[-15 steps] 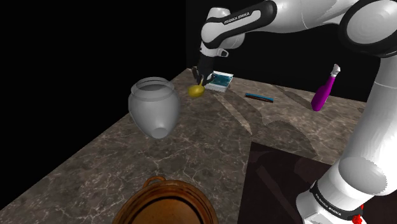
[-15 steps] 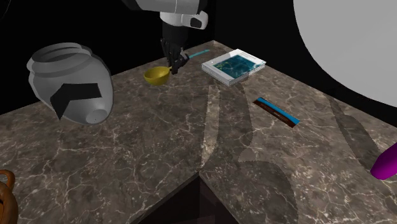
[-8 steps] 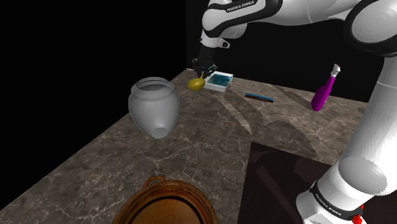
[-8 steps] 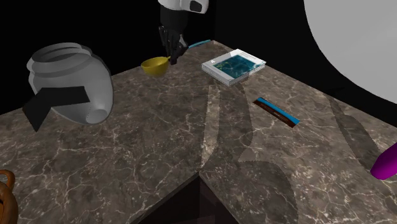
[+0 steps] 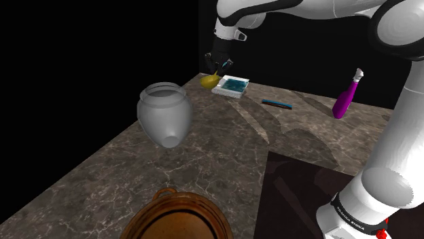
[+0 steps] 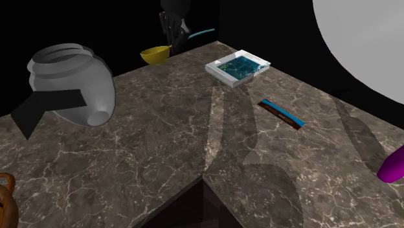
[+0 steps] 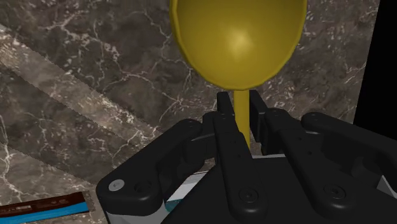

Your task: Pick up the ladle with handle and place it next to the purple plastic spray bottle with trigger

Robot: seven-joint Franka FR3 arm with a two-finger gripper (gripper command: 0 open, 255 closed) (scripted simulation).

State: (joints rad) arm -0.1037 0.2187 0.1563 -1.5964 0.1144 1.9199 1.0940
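Two black fingers of the gripper [image 5: 218, 66] pinch a yellow round-bowled ladle [image 5: 208, 81], its bowl just below them; the purple spray bottle [image 5: 346, 97] stands well apart. Second exterior view: the blue handle end juts past the fingers. Wrist view: they clasp its thin yellow neck.

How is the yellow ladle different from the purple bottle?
The ladle is yellow with a round bowl; the bottle is purple, tall and thin. The ladle is clamped in the gripper, above the counter; the bottle stands on the counter, untouched. Both are brightly coloured.
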